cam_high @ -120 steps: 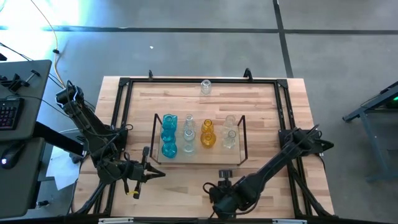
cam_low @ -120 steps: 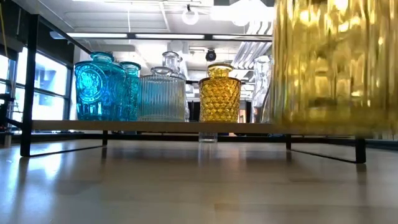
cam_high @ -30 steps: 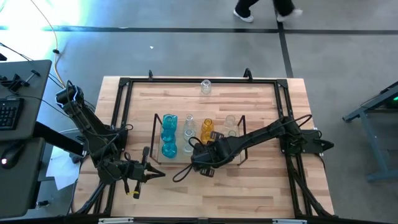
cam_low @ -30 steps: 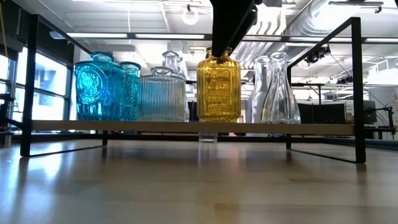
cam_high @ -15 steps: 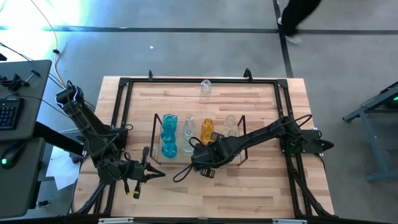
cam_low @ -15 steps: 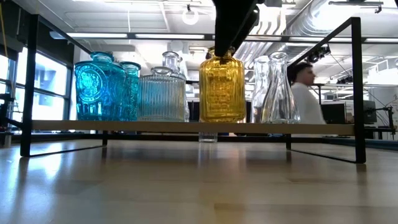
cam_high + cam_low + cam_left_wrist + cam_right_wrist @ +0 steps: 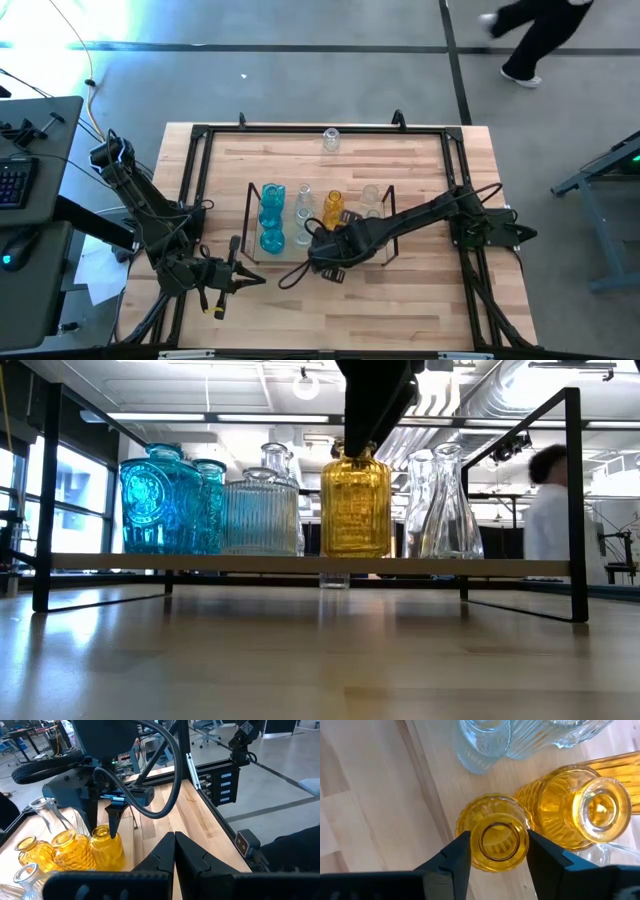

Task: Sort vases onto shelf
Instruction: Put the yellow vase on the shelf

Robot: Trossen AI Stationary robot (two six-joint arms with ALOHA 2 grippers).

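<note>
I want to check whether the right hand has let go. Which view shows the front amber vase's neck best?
The right wrist view: it looks straight down on the amber vase between the right hand's fingers. The low view shows its side, the left wrist view its neck by one fingertip; in the high view the arm hides it.

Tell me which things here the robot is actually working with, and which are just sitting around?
Part of the job:
- amber vase between the right gripper fingers
- other vases on the shelf: blue, clear
- lone clear vase at the table's far edge

Just around:
- left gripper, parked
- keyboard
- person walking by
</note>
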